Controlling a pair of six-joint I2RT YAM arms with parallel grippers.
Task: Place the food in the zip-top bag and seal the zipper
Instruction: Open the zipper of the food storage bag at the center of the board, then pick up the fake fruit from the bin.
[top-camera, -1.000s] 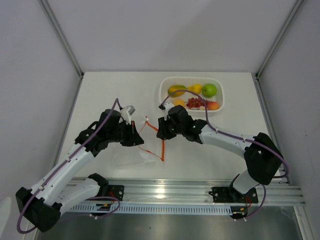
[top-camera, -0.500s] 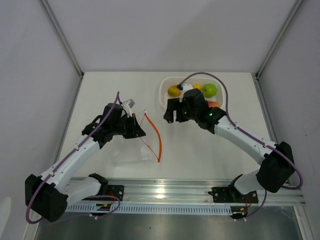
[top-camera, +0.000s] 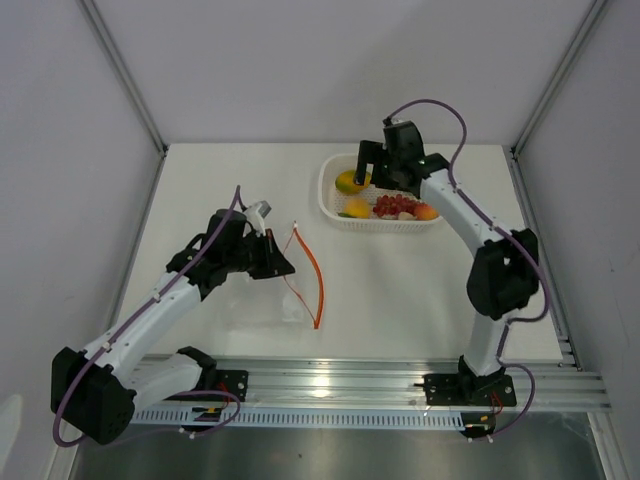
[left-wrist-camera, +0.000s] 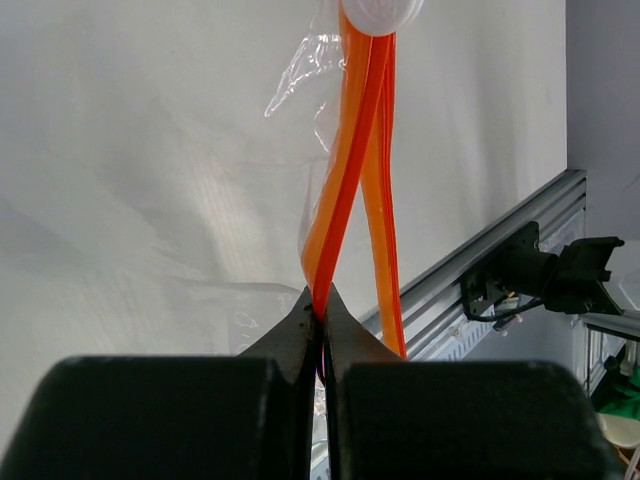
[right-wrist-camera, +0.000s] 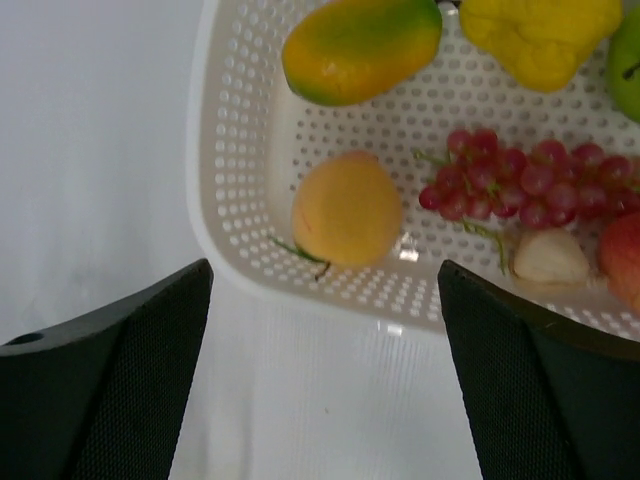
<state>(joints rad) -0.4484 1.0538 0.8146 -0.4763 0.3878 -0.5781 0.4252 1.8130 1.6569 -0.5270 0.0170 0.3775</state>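
Note:
The zip-top bag (top-camera: 268, 303) lies crinkled on the table. Its zipper (top-camera: 316, 283) is an orange strip standing up in a loop. My left gripper (top-camera: 282, 263) is shut on one side of that strip (left-wrist-camera: 350, 160), and the other side hangs free beside it. The food sits in a white perforated basket (top-camera: 331, 195): mango (right-wrist-camera: 360, 45), yellow piece (right-wrist-camera: 540, 35), round yellow-orange fruit (right-wrist-camera: 345, 210), grapes (right-wrist-camera: 520, 180) and a green apple (right-wrist-camera: 630, 60) at the frame edge. My right gripper (right-wrist-camera: 325, 272) hovers open over the basket's near-left rim (top-camera: 372, 172), holding nothing.
A small pale piece (right-wrist-camera: 545, 258) and a reddish peach (right-wrist-camera: 625, 255) lie at the basket's right. An aluminium rail (top-camera: 380, 385) runs along the table's near edge. White walls enclose the table on three sides.
My right arm has swung away from the bag's mouth to above the basket, and its jaws have opened wide. The left gripper stays shut on the strip, shifted slightly right.

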